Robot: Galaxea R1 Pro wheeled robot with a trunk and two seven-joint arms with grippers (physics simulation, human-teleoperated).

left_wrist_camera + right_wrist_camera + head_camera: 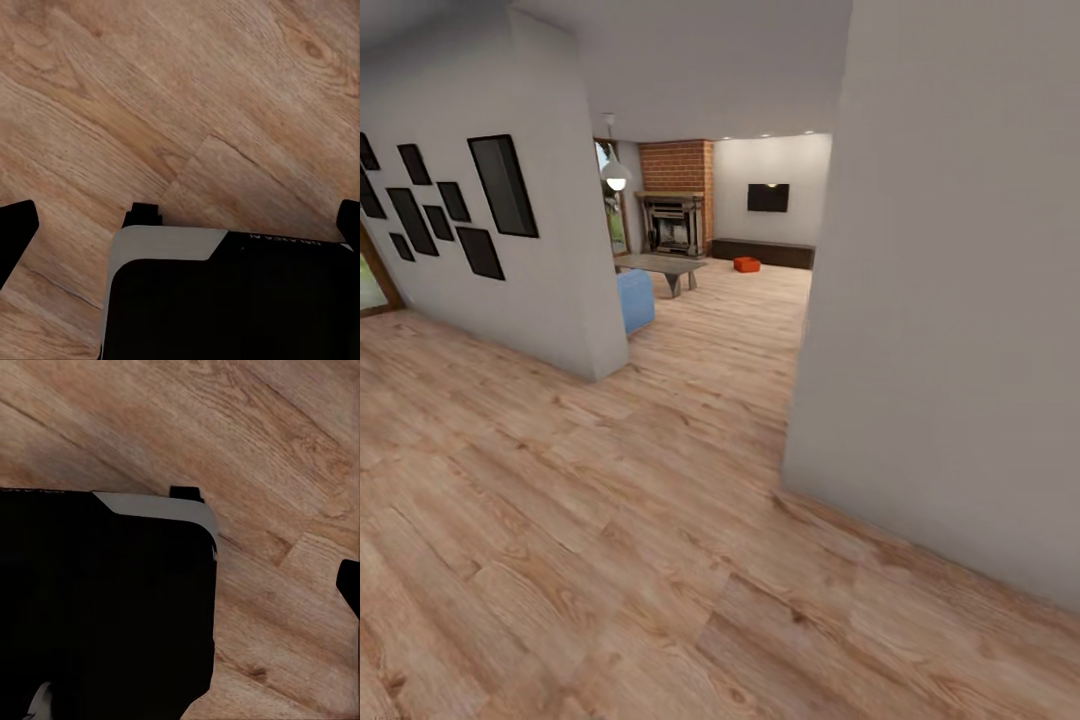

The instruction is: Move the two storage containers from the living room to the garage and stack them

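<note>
One orange-red storage container (pixel 747 264) sits on the light wood plank floor deep in the living room (pixel 710 250), seen through a gap between white walls, just before the dark low cabinet beneath the wall TV, right of the brick chimney.

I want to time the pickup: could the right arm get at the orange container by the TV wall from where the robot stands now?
Probably not. The orange container sits far across the living room near the low dark cabinet, with a long stretch of wood floor between; the robot would have to drive closer first.

The light wood plank floor (pixel 660 520) carries one orange-red storage container (pixel 747 264) far off beside the grey table (pixel 660 266).
</note>
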